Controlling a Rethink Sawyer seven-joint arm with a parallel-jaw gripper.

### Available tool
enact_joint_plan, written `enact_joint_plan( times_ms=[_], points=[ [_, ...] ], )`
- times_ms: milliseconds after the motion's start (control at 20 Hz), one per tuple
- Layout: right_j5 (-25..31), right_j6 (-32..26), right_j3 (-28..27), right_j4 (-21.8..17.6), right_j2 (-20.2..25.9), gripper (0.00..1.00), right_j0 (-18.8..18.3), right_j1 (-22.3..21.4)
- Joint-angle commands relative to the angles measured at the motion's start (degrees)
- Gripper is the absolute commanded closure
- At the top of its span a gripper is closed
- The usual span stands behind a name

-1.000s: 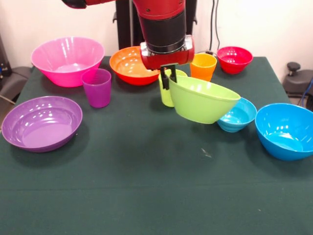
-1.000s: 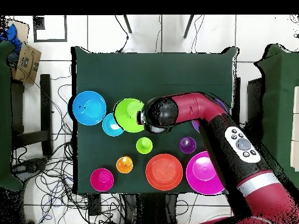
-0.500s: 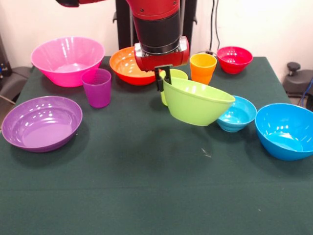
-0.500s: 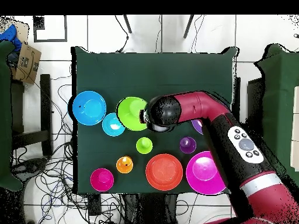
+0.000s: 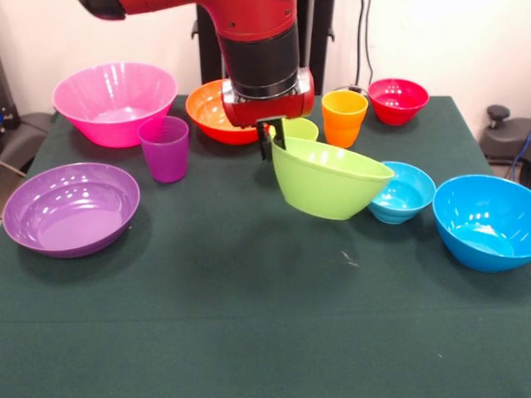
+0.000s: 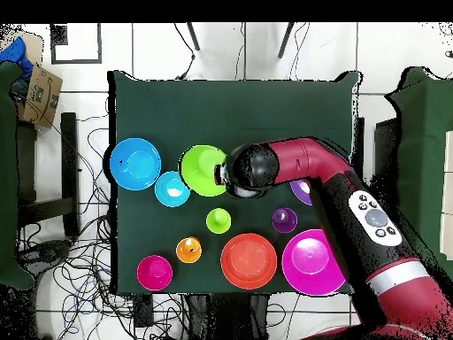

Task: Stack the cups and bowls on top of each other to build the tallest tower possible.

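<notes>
Beneath the arm, gripper (image 5: 270, 135) pinches lime green bowl (image 5: 328, 177); overhead shows it.

Red and black arm (image 6: 354, 208) enters from above in the front view; wrist vertical, black cuff over a red end flange; gripper (image 5: 270, 138) points straight down below the flange, near scene centre; black fingers (image 5: 265, 141) closed over the near-left rim of the lime green bowl (image 5: 328, 178), held tilted clear of the table; overhead, forearm runs horizontally toward the wrist, elbow bent.
</notes>
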Motion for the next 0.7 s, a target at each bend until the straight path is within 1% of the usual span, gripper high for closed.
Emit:
enact_joint_plan(
  times_ms=[50, 150, 300, 500, 700],
  points=[
    [5.1, -24.1, -6.4, -4.7, 2.2, 1.00, -1.7, 5.0],
    [4.0, -24.6, -7.0, -5.5, 2.1, 1.00, -2.0, 5.7],
    [3.7, -24.8, -8.6, -6.5, 1.2, 1.00, -1.4, 6.5],
    [1.0, -23.1, -7.5, -7.1, 0.8, 1.00, -1.0, 6.1],
    [0.7, -23.2, -7.2, -7.4, 1.2, 1.00, -1.1, 6.2]
  ],
)
